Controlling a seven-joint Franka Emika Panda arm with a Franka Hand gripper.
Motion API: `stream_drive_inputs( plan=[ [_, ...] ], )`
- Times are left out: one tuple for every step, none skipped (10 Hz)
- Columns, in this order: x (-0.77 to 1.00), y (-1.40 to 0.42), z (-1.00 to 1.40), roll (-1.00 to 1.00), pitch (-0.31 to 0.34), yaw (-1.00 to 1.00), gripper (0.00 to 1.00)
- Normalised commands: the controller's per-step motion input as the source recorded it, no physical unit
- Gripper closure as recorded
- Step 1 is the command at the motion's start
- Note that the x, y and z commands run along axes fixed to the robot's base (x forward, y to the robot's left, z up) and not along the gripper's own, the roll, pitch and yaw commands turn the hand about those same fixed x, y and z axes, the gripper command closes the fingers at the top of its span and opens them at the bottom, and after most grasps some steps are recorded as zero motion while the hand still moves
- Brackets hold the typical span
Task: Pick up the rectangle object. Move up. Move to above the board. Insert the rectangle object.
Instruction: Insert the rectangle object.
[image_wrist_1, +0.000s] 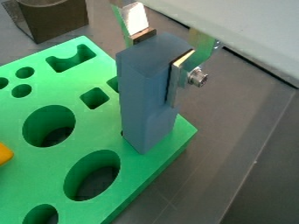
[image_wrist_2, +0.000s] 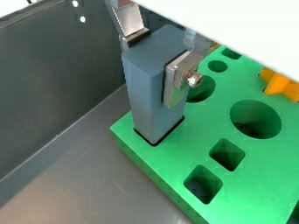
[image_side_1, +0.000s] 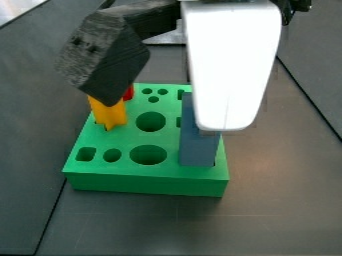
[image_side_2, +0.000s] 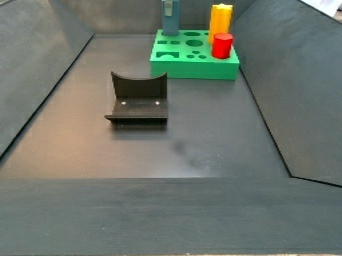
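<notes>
gripper (image_wrist_1: 163, 48) above board (image_wrist_1: 152, 166) corner | fingers (image_wrist_1: 184, 68) pinching rectangle object (image_wrist_1: 149, 96) | its base sits in hole

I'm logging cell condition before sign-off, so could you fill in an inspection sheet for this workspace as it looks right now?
Surface: dark grey floor with sloped dark walls; nothing loose seen on it.
Job's things: rectangle object stands upright with its lower end in a hole at a corner of the board; both wrist views show it entering the hole.
Clutter: yellow post and red piece stand on the board; the fixture sits on the floor, apart from the board.
Grippers: pincer is above the board's corner, its fingers closed on the rectangle object's upper part.
Cables: nothing seen.
Surroundings: the enclosure walls and a bright white area beyond them are visible.
</notes>
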Motion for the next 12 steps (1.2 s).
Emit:
stream_drive_inputs(
  plan=[
    [-0.17,0.0,-0.23,0.04,-0.016,-0.11,1.0],
    [-0.11,-0.12,-0.33,0.19,0.0,-0.08,1.0],
    [-0.07,-0.17,-0.38,0.24,0.0,-0.05,1.0],
    [-0.04,-0.18,-0.41,0.27,0.0,-0.02,1.0],
    [-0.07,-0.16,-0.48,0.31,0.0,0.0,1.0],
    [-0.05,-0.06,-0.49,0.27,0.0,0.0,1.0],
    [-0.01,0.0,-0.57,0.33,0.0,0.22,1.0],
    [0.0,0.0,-0.43,0.14,-0.009,0.13,1.0],
    [-0.02,0.0,-0.26,0.03,-0.003,0.07,1.0],
    [-0.08,0.0,-0.24,0.02,0.0,0.02,1.0],
    [-0.11,0.0,-0.41,0.08,-0.019,0.05,1.0],
    [-0.05,0.0,-0.58,0.14,-0.003,0.05,1.0]
  ],
)
